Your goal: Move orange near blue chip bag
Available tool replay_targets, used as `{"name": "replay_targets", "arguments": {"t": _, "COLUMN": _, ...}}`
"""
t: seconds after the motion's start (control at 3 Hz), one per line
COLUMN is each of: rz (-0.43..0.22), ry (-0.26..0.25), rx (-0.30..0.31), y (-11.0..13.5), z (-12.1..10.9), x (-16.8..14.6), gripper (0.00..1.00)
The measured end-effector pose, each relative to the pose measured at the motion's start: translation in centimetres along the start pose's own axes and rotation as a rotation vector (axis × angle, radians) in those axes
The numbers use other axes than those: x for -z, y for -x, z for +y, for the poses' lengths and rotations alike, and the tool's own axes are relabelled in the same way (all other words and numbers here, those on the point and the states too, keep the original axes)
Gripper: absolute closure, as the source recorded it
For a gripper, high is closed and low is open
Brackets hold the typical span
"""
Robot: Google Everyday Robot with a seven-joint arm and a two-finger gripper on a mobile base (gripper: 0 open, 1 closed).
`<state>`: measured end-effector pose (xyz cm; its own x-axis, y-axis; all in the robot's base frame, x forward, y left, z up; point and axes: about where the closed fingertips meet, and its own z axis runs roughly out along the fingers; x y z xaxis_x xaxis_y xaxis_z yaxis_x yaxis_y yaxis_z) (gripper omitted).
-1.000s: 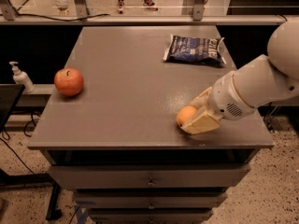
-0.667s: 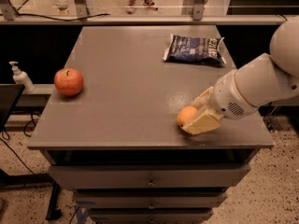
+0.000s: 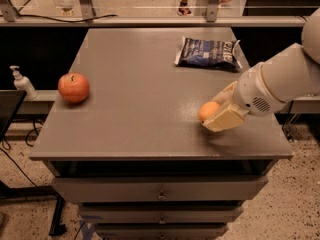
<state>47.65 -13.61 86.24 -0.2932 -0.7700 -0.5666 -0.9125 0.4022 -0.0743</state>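
Note:
The orange is a small yellow-orange fruit near the table's front right corner. My gripper is at the orange, its cream fingers closed around it from the right, close to the tabletop. The white arm reaches in from the right edge. The blue chip bag lies flat at the back right of the table, well behind the orange.
A red apple sits near the table's left edge. The grey table has drawers below its front. A white pump bottle stands on a ledge to the left. A railing runs behind the table.
The gripper and the orange have moved slightly up and back, still near the front right corner. The apple and the bag have not moved.

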Motion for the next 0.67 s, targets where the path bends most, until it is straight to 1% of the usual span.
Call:
{"name": "replay_targets", "arguments": {"t": 0.33, "rz": 0.012, "ry": -0.050, "rx": 0.022, "y": -0.1, "z": -1.3, "x": 0.2, "gripper": 1.00}}
{"name": "replay_targets", "arguments": {"t": 0.67, "rz": 0.014, "ry": -0.115, "rx": 0.047, "y": 0.4, "z": -5.4, "x": 0.4, "gripper": 1.00}}
